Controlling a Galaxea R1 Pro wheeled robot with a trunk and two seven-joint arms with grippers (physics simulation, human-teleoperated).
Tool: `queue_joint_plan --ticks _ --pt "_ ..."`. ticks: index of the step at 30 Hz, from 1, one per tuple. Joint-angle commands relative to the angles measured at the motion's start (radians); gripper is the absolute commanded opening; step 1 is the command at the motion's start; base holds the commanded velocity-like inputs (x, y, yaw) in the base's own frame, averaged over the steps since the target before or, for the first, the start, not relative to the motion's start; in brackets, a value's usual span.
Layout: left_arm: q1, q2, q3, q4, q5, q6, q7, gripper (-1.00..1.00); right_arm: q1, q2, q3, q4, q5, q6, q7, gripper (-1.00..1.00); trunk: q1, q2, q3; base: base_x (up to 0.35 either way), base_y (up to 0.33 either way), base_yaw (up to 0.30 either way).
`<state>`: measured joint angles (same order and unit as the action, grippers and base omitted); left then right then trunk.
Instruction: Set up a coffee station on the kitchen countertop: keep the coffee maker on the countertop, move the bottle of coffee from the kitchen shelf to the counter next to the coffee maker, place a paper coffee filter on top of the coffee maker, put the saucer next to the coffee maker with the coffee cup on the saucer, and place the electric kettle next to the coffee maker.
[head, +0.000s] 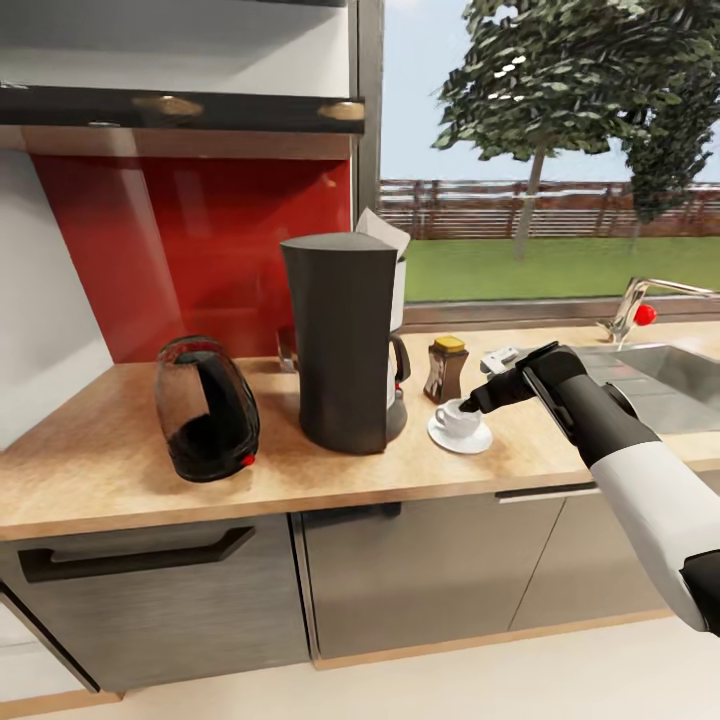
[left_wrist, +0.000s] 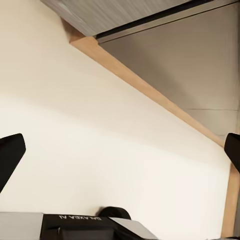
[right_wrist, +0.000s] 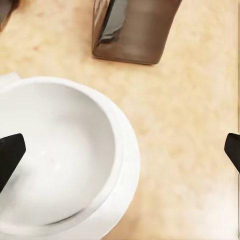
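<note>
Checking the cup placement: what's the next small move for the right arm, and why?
Probably lift the right gripper straight up and back. It looks open beside the coffee cup, which already sits on the saucer next to the coffee maker.

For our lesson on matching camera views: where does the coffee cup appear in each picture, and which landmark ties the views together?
Head view: coffee cup right of centre, on its saucer, beside the coffee maker.
Left wrist view: no cup; floor and cabinet base.
Right wrist view: cup seen from above, at lower left.
Shared landmark: the coffee bottle behind the cup.
</note>
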<state>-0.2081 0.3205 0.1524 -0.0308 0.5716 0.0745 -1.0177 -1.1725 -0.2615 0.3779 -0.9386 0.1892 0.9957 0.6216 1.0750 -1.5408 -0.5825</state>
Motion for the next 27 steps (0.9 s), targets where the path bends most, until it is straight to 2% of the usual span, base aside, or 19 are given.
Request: queue_joint_plan --ticks 1,5,7,9,10,13,15,16,18,20,21,24,27 --pt "0.0 0.0 0.008 0.0 -0.004 0.008 -0.004 1.0 -0.001 -0.001 0.002 -0.001 0.01 0.001 0.009 1.0 -0.004 0.007 0.002 0.0 0.0 0.0" --pt "0.0 0.0 0.008 0.0 -0.004 0.008 -0.004 1.0 -0.002 -0.003 -0.001 -0.006 0.01 0.001 0.01 1.0 -0.019 0.035 0.015 0.0 0.0 0.0" --pt "0.0 0.0 0.008 0.0 -0.004 0.008 -0.004 1.0 -0.004 -0.013 -0.008 -0.01 0.008 0.001 0.011 1.0 -0.027 0.049 0.021 0.0 0.0 0.0" --pt "0.0 0.0 0.008 0.0 -0.004 0.008 -0.004 1.0 -0.005 -0.034 -0.025 -0.021 0.005 0.001 0.023 1.0 -0.035 0.063 0.027 0.0 0.0 0.0" --pt "0.0 0.0 0.007 0.0 -0.004 0.008 -0.004 1.0 -0.006 -0.057 -0.049 -0.05 0.004 0.001 0.061 1.0 -0.039 0.07 0.03 0.0 0.0 0.0" --pt "0.0 0.0 0.007 0.0 -0.004 0.008 -0.004 1.0 -0.007 -0.098 -0.092 -0.099 0.004 0.001 0.134 1.0 -0.05 0.091 0.04 0.0 0.0 0.0" --pt "0.0 0.0 0.007 0.0 -0.004 0.008 -0.004 1.0 -0.007 -0.163 -0.162 -0.155 0.004 0.001 0.229 1.0 -0.058 0.105 0.046 0.0 0.0 0.0" --pt "0.0 0.0 0.007 0.0 -0.004 0.008 -0.004 1.0 -0.007 -0.179 -0.183 -0.165 0.003 0.001 0.251 1.0 -0.062 0.112 0.049 0.0 0.0 0.0" --pt "0.0 0.0 0.007 0.0 -0.004 0.008 -0.004 1.0 -0.006 -0.248 -0.279 -0.214 0.002 0.001 0.347 1.0 -0.069 0.126 0.055 0.0 0.0 0.0" --pt "0.0 0.0 0.007 0.0 -0.004 0.008 -0.004 1.0 -0.005 -0.27 -0.301 -0.226 0.003 0.001 0.377 1.0 -0.077 0.14 0.062 0.0 0.0 0.0" --pt "0.0 0.0 0.007 0.0 -0.004 0.008 -0.004 1.0 -0.002 -0.293 -0.32 -0.238 0.003 0.001 0.41 1.0 -0.081 0.147 0.065 0.0 0.0 0.0" --pt "0.0 0.0 0.007 0.0 -0.004 0.007 -0.004 1.0 0.007 -0.312 -0.336 -0.266 0.003 -0.001 0.442 1.0 -0.088 0.161 0.071 0.0 0.0 0.0" --pt "0.0 0.0 0.007 0.0 -0.004 0.007 -0.004 1.0 0.028 -0.316 -0.339 -0.302 0.002 -0.003 0.45 1.0 -0.088 0.161 0.071 0.0 0.0 0.0"
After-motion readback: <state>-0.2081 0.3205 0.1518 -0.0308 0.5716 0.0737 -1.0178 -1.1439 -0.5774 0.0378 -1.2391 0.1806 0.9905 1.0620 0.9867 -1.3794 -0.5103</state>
